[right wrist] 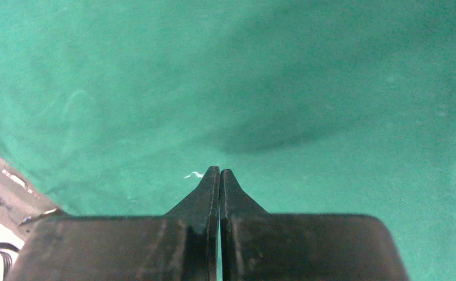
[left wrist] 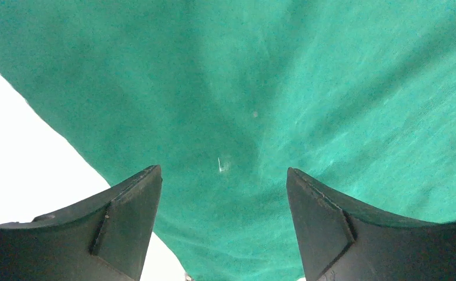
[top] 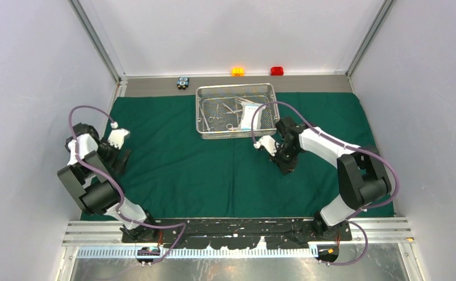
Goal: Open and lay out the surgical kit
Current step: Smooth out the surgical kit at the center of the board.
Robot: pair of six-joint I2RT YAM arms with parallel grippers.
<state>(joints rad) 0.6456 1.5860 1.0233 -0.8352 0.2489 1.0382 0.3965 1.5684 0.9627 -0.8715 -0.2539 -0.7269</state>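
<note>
Left gripper [left wrist: 222, 175] spread wide, nothing between the two black fingers [left wrist: 126, 216], hanging over the left part of the dark green cloth wrap [top: 213, 170], close to its left edge. Right gripper [right wrist: 219, 171] pressed fully shut, tips together, gripping nothing, pointing down at the cloth just in front of the tray's near right corner; contact with the fabric impossible to judge.

Cloth spread flat over most of the grey table [top: 149, 86], with a few soft creases. On the cloth's far middle part, a rectangular silver wire-mesh tray [top: 237, 136], sitting level. Inside it, slim steel scissors, forceps and tweezers [top: 216, 114] lying loosely toward the left and centre, too small to tell apart one by one, and a flat white-blue packet [top: 250, 114] lying toward the right.

Beyond the cloth, along the back wall: small black-blue block [top: 182, 82], small orange block [top: 237, 71], small red block [top: 277, 71], none touching the tray.
</note>
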